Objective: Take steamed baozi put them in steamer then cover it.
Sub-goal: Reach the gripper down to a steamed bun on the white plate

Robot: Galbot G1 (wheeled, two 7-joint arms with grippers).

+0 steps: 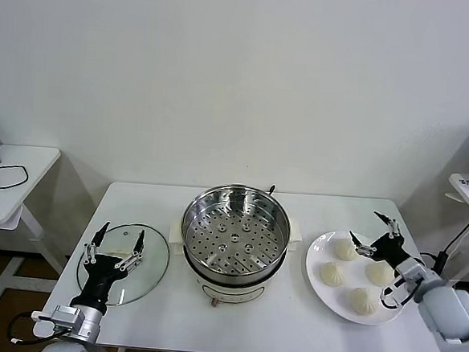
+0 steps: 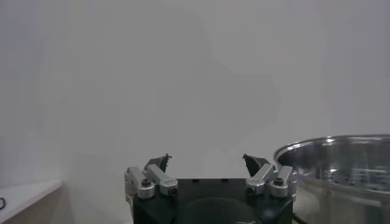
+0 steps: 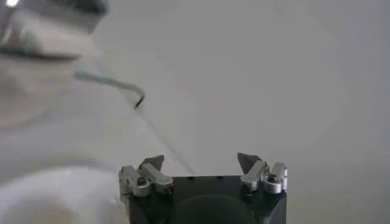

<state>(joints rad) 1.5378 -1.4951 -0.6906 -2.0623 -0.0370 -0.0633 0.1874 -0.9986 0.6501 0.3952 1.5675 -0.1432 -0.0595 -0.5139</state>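
The right gripper (image 1: 376, 233) has its jaws spread wide and holds nothing; it sits at the right of the head view, over the upper edge of the white plate (image 1: 317, 266), just beside the topmost bun. In its own wrist view the right gripper (image 3: 200, 161) shows the same wide gap between its two dark tips, with only blurred pale shapes beyond.

The left gripper (image 1: 115, 244) also stands with jaws spread and empty, at the lower left of the head view, above the glass lid (image 1: 152, 263) that lies flat on the table (image 1: 288, 329). Seen from its wrist, the left gripper (image 2: 205, 161) points toward the bare wall, and the steel rim of the steamer (image 2: 341, 158) fills the lower right corner.

Four buns (image 1: 344, 249) lie on the plate at the right of the table, well apart from the pot. The steamer (image 1: 234, 232) stands in the centre of the table, uncovered, its hole-dotted tray bare. The lid lies just to its left, the plate just to its right.

A small side table (image 1: 24, 185) with a black cable (image 1: 7, 176) shows at the left edge.
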